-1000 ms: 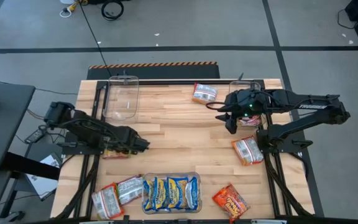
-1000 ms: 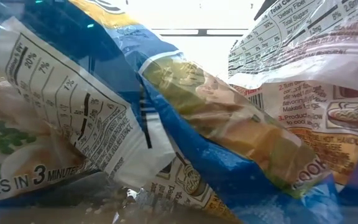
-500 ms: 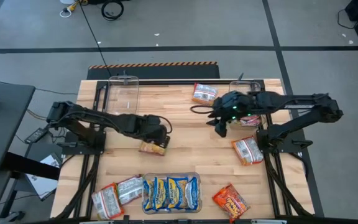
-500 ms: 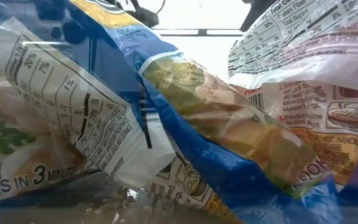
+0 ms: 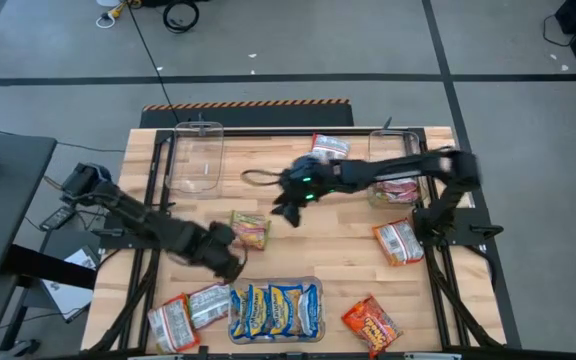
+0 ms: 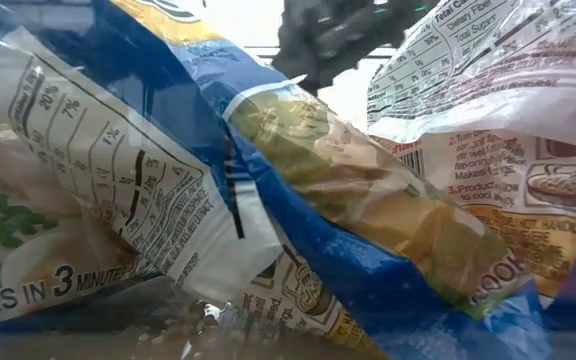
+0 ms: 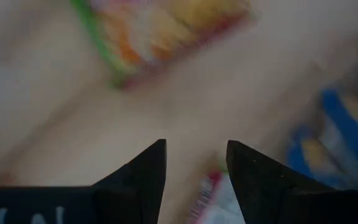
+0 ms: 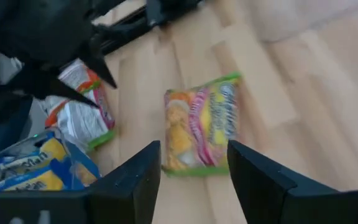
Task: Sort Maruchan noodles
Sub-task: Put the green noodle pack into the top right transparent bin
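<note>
Just ahead of the right gripper's (image 5: 286, 213) parted, empty jaws lies a green-edged Maruchan packet (image 5: 250, 229), flat on the tabletop (image 5: 308, 240). Half a second ago the left gripper (image 5: 230, 262) carried this packet out to mid-table; it has since let go and pulled back toward the blue-and-yellow packets (image 5: 275, 309) in the near bin (image 5: 317, 290), its jaws apart with nothing between them, while the right arm has swung across from its far side. That reads as a handover by drop, leaving the right arm to collect the packet for sorting.
</note>
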Controlling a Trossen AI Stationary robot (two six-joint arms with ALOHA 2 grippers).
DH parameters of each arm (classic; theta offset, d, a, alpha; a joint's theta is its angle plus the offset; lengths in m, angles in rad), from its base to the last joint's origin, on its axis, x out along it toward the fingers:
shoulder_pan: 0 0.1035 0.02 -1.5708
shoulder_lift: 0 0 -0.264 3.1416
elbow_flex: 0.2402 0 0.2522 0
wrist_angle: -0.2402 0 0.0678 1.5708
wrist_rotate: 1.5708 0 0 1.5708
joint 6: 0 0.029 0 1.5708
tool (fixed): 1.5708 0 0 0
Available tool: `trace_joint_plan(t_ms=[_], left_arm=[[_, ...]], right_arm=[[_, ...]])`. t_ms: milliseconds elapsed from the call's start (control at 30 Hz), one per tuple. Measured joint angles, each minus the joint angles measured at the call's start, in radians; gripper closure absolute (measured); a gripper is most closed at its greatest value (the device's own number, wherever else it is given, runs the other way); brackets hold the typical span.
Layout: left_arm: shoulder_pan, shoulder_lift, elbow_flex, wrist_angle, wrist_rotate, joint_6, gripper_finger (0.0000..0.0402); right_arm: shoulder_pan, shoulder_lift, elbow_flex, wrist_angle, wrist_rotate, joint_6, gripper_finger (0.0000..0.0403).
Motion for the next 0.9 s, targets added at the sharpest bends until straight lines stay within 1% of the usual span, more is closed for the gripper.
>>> trace_joint_plan(t_ms=[33,100,167,300,400,500,600,667,733,833,900], left_arm=[[-0.03,-0.022,-0.021,0.009,0.004,-0.026,0.0228],[-0.07,-0.07,-0.053,-0.025,0.015,-0.072,0.0228],[-0.106,-0.121,-0.082,-0.021,0.025,-0.103,0.0228],[-0.17,-0.243,-0.089,-0.063,0.018,-0.115,0.0228],[-0.208,-0.351,-0.089,-0.101,-0.074,-0.079,0.0228],[-0.235,-0.453,-0.089,-0.105,-0.197,-0.064,0.0228],[-0.24,-0.529,-0.088,-0.075,-0.321,-0.013,0.0228],[-0.239,-0.567,-0.088,-0.048,-0.395,0.053,0.0228],[-0.226,-0.588,-0.088,-0.026,-0.468,0.124,0.0228],[-0.192,-0.606,-0.089,-0.02,-0.584,0.193,0.0228],[-0.165,-0.617,-0.088,-0.019,-0.629,0.238,0.0228]], right_arm=[[0.001,0.057,0.05,0.0,-0.014,-0.014,0.0208],[0.003,0.161,0.154,-0.012,-0.023,-0.027,0.0192],[-0.007,0.25,0.256,-0.051,-0.03,-0.006,0.0172],[-0.05,0.387,0.407,-0.096,-0.117,0.002,0.0126],[-0.076,0.468,0.468,-0.1,-0.16,0.027,0.0099],[-0.089,0.533,0.506,-0.123,-0.192,0.032,0.009],[-0.09,0.569,0.519,-0.128,-0.205,0.016,0.0093],[-0.086,0.59,0.52,-0.128,-0.206,0.013,0.0097],[-0.079,0.616,0.52,-0.134,-0.211,0.022,0.0102],[-0.074,0.641,0.52,-0.129,-0.212,0.029,0.0111],[-0.073,0.639,0.52,-0.127,-0.21,0.032,0.0118]])
